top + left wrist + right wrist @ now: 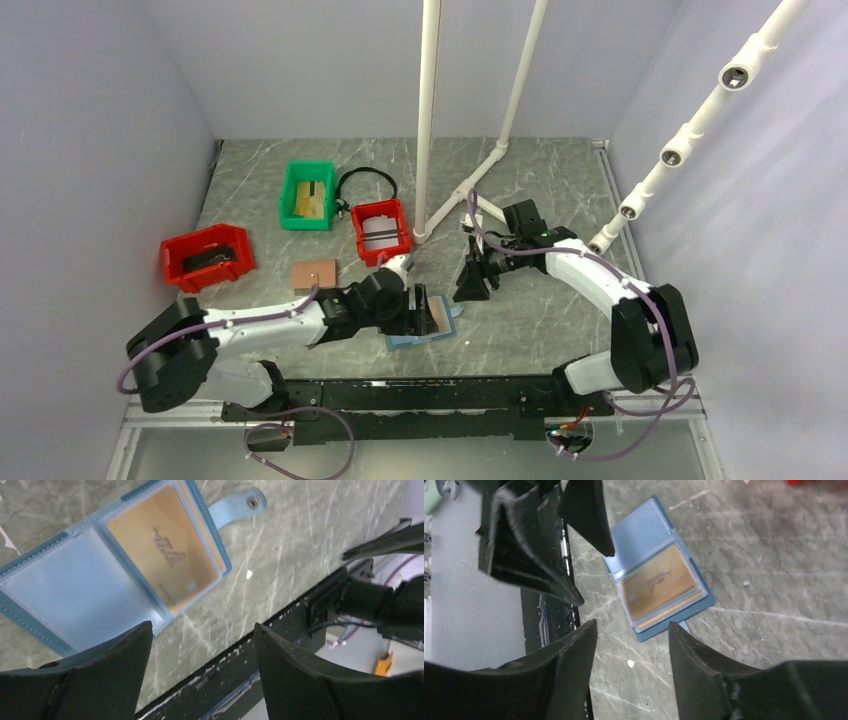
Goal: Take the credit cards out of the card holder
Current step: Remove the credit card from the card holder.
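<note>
Stitched blue card holder (70, 595) lies open; gold credit cards (165, 560), perhaps several, pocketed.

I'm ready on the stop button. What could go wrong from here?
The gold card sits tucked inside the open card holder, which seems unpinned: a pinch may lift both together. Left gripper and right gripper crowd over it, so they may collide.

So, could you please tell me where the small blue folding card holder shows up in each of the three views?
Top external: small blue folding card holder, lower centre, partly hidden by the left pincer.
Left wrist: card holder upper left, lying open.
Right wrist: card holder centre, lying open.
Shared landmark: gold-tan rectangular credit card in its pocket.
</note>
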### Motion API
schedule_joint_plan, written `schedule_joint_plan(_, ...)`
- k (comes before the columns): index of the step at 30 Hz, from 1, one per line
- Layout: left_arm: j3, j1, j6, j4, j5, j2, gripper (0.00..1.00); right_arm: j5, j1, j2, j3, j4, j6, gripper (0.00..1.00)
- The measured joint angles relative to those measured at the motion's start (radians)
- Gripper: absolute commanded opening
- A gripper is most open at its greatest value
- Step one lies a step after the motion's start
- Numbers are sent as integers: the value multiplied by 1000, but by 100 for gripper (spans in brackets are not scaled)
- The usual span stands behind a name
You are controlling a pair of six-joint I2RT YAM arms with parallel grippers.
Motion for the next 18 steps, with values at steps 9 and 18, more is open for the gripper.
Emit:
schedule_joint_plan(9,37,-39,-63,46,-160,100,70,97,64,133,-3,135,283,43)
schedule_joint_plan(18,3,-39,-76,114,-186,113,72,150,87,229,-3,210,506,47)
